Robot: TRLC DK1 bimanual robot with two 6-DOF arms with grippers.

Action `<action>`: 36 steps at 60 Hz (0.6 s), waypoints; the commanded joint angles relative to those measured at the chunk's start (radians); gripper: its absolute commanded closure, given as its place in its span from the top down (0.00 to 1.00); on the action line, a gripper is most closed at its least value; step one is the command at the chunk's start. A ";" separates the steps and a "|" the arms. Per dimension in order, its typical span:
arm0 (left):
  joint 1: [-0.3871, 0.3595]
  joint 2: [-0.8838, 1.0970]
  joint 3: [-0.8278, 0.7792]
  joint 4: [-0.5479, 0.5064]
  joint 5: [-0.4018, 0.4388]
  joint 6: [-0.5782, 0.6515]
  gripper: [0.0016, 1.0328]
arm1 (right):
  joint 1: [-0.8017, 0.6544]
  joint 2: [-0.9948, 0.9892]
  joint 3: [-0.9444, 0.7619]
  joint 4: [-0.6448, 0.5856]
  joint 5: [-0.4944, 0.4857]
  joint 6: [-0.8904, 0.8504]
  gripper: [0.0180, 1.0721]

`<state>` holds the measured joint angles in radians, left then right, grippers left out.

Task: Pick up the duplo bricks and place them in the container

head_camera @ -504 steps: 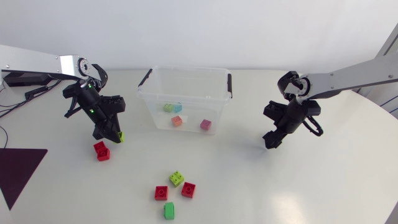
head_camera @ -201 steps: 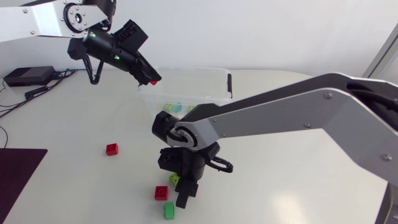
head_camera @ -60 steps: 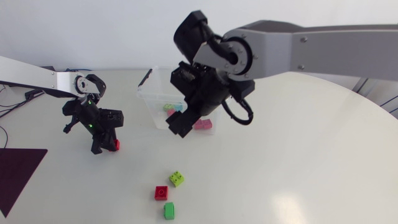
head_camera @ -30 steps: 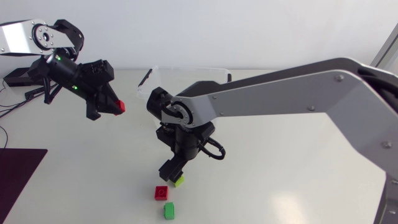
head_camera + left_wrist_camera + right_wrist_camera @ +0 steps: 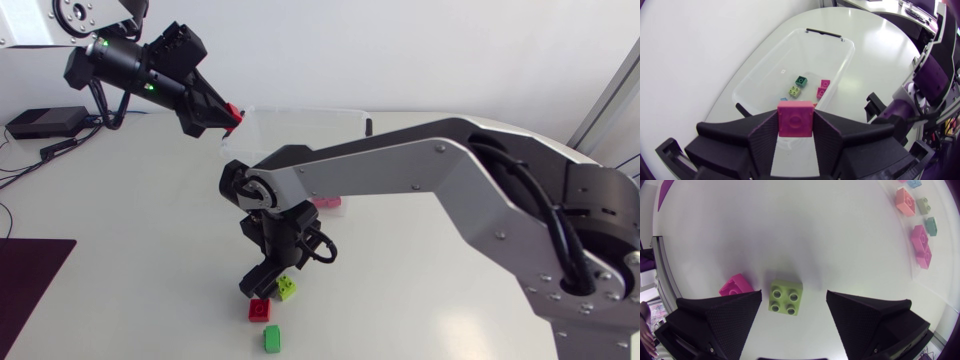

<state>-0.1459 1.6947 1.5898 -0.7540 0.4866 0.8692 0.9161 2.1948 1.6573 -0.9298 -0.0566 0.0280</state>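
White table (image 5: 120,250), head view as reference. Clear container (image 5: 300,112) sits toward 12 o'clock of the table.

Left arm enters from 10 o'clock and is raised off the table. Left gripper (image 5: 222,116) is clamped on the held red brick (image 5: 795,117), one finger flat against each side, hollow underside facing the wrist camera. From the head camera this brick shows at the container's 10 o'clock corner. From the left wrist camera the container lies ahead of and below the fingers.

Container contents, left wrist view: dark green brick (image 5: 801,80), pale lime brick (image 5: 794,91), two pink bricks (image 5: 822,88) touching each other by the right wall.

Right arm enters from 3 o'clock and reaches past the table's middle, with its wrist pointed down at 6 o'clock of the container. Right gripper (image 5: 794,299) has its fingers apart, one on each side of the lime brick (image 5: 786,297). A gap shows at both sides, so there is no contact. The lime brick sits flat on the table, studs up.

Loose red brick (image 5: 259,310) lies at 7 o'clock of the lime brick, just beside one right finger. Green brick (image 5: 272,338) lies at 5 o'clock of the loose red brick, near it but apart.
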 commanded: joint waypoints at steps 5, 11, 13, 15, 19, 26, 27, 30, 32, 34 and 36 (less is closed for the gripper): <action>-0.035 0.052 0.039 0.078 0.010 -0.110 0.29 | 0.020 0.052 0.036 -0.027 -0.006 0.050 0.73; -0.064 0.085 0.044 0.108 0.009 -0.136 0.29 | 0.030 0.052 0.029 -0.033 -0.005 0.052 0.57; -0.073 0.095 0.047 0.125 0.007 -0.151 0.29 | 0.033 0.052 0.025 -0.035 -0.006 0.050 0.50; -0.075 0.112 0.055 0.142 0.006 -0.164 0.29 | 0.035 0.052 0.024 -0.037 -0.006 0.047 0.42; -0.087 0.175 0.095 0.157 -0.019 -0.187 0.30 | 0.036 0.043 0.013 -0.047 -0.006 0.039 0.27; -0.090 0.226 0.114 0.189 -0.045 -0.208 0.63 | 0.020 -0.013 -0.033 -0.047 -0.008 0.021 0.27; -0.090 0.227 0.114 0.193 -0.046 -0.208 0.67 | 0.013 -0.023 -0.037 -0.047 -0.008 0.020 0.27; -0.090 0.229 0.114 0.197 -0.049 -0.208 0.82 | 0.003 -0.050 -0.056 -0.049 -0.008 0.013 0.27; -0.089 0.229 0.113 0.199 -0.051 -0.208 0.88 | -0.003 -0.069 -0.065 -0.050 -0.008 0.009 0.27; -0.087 0.226 0.111 0.199 -0.051 -0.210 0.93 | -0.014 -0.098 -0.071 -0.058 -0.008 0.007 0.27; -0.083 0.220 0.110 0.199 -0.051 -0.210 0.94 | -0.028 -0.129 -0.076 -0.061 -0.006 0.006 0.27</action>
<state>-0.2306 1.9102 1.6691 -0.5644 0.4366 0.6796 0.9127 2.1391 1.6020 -0.9714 -0.0593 0.0441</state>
